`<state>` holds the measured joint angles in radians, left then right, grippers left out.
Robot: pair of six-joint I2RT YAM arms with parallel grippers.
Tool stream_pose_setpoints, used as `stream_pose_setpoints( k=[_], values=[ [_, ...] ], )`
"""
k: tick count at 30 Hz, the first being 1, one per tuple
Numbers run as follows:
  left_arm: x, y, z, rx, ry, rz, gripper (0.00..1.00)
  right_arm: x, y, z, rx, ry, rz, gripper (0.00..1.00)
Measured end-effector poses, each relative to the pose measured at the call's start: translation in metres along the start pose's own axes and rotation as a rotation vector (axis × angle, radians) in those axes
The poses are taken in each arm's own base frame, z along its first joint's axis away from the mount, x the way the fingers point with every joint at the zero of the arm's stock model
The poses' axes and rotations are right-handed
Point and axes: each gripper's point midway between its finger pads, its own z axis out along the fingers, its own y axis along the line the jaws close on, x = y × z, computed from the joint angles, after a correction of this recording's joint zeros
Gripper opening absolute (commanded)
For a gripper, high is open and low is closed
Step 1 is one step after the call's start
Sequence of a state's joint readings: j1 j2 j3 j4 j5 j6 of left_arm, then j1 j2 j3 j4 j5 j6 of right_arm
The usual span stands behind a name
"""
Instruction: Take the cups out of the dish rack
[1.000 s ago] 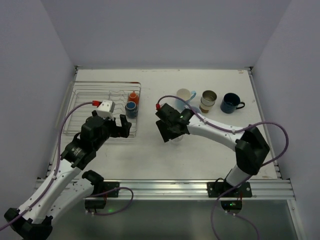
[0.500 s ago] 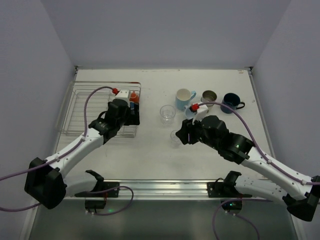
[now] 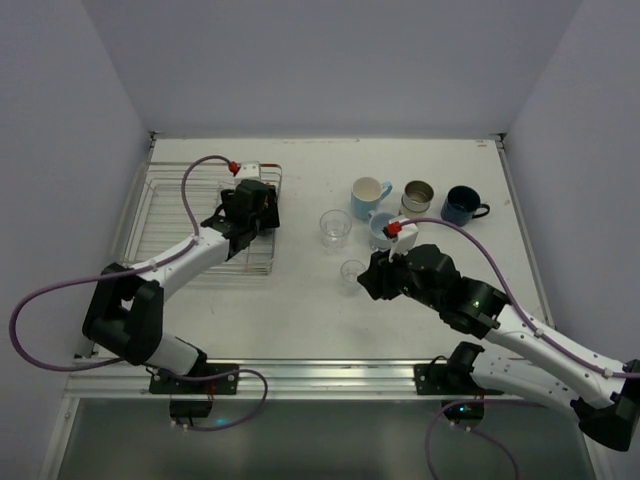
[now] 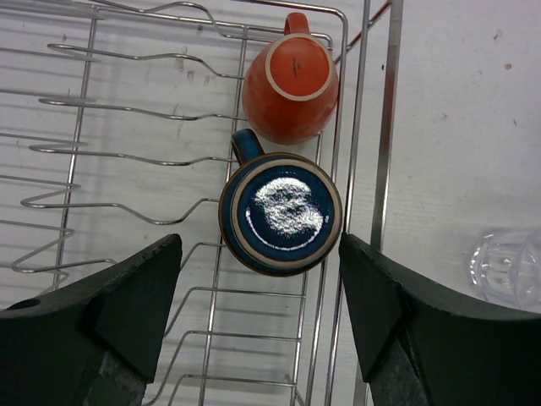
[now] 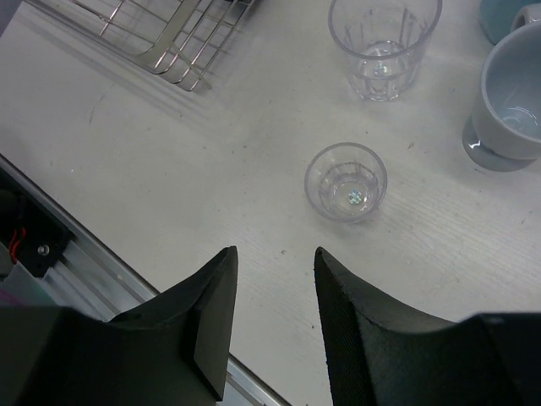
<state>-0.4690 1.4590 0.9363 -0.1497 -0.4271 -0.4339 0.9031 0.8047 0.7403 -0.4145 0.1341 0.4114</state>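
The silver wire dish rack [image 3: 170, 215] lies at the left. In the left wrist view an upturned orange mug [image 4: 290, 89] and an upturned dark blue mug [image 4: 281, 213] stand in the rack's [image 4: 127, 152] right end. My left gripper [image 4: 258, 304] is open and hovers above the blue mug; in the top view the gripper [image 3: 255, 208] hides both mugs. My right gripper [image 5: 275, 262] is open and empty, just short of a small clear glass [image 5: 347, 180] standing on the table. A taller clear glass [image 5: 385, 42] and a grey-blue mug [image 5: 511, 101] stand beyond it. No black mug shows.
A light blue mug [image 3: 370, 197], a metallic tumbler [image 3: 417, 195] and a navy mug [image 3: 462, 205] stand in a row at the back right. The rack's corner [image 5: 177, 34] shows in the right wrist view. Walls close the table's sides and back.
My left gripper has moved further over the rack's right end, above the two mugs. My right gripper has risen and drawn back a little towards the near right.
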Motion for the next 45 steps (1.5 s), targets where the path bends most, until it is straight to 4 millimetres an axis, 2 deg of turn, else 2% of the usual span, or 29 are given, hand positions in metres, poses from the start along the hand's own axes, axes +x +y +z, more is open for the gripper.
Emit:
stream_pose_setpoints(
  k=[6, 11, 20, 21, 25, 26, 30, 32, 35, 36, 37, 39, 45],
  values=[
    [0.001, -0.002, 0.021, -0.020, 0.018, -0.002, 0.77, 0.002, 0.004, 0.002, -0.024, 0.003, 0.002, 0.44],
    [-0.005, -0.008, 0.030, -0.016, 0.011, -0.004, 0.78, 0.003, 0.009, 0.003, -0.049, 0.007, 0.012, 0.44],
    [-0.002, -0.003, 0.043, -0.043, 0.011, -0.007, 0.75, 0.004, 0.010, 0.005, -0.053, 0.009, 0.016, 0.44],
    [-0.002, -0.003, 0.044, -0.042, 0.008, -0.007, 0.74, 0.004, 0.010, 0.005, -0.053, 0.009, 0.016, 0.44],
    [-0.003, -0.006, 0.047, -0.031, 0.004, -0.012, 0.57, 0.004, 0.011, 0.006, -0.056, 0.011, 0.016, 0.44],
    [-0.004, -0.007, 0.047, -0.028, 0.000, -0.010, 0.57, 0.004, 0.011, 0.007, -0.055, 0.013, 0.016, 0.44],
    [-0.003, -0.008, 0.048, -0.022, 0.000, -0.013, 0.71, 0.006, 0.011, 0.008, -0.054, 0.020, 0.015, 0.44],
    [-0.003, -0.008, 0.049, -0.023, 0.001, -0.018, 0.71, 0.005, 0.011, 0.008, -0.056, 0.019, 0.015, 0.44],
    [-0.002, -0.009, 0.050, -0.018, -0.003, -0.030, 0.48, 0.005, 0.011, 0.008, -0.056, 0.020, 0.015, 0.44],
    [-0.003, -0.009, 0.050, -0.015, -0.009, -0.029, 0.32, 0.005, 0.011, 0.008, -0.056, 0.020, 0.015, 0.44],
    [-0.003, -0.010, 0.050, -0.013, -0.013, -0.030, 0.26, 0.006, 0.011, 0.008, -0.056, 0.020, 0.015, 0.44],
    [-0.002, -0.009, 0.048, -0.010, -0.018, -0.029, 0.15, 0.006, 0.011, 0.009, -0.055, 0.023, 0.015, 0.44],
    [0.001, -0.002, 0.038, -0.019, -0.006, -0.018, 0.00, 0.008, 0.015, 0.016, -0.068, 0.044, 0.014, 0.43]
  ],
)
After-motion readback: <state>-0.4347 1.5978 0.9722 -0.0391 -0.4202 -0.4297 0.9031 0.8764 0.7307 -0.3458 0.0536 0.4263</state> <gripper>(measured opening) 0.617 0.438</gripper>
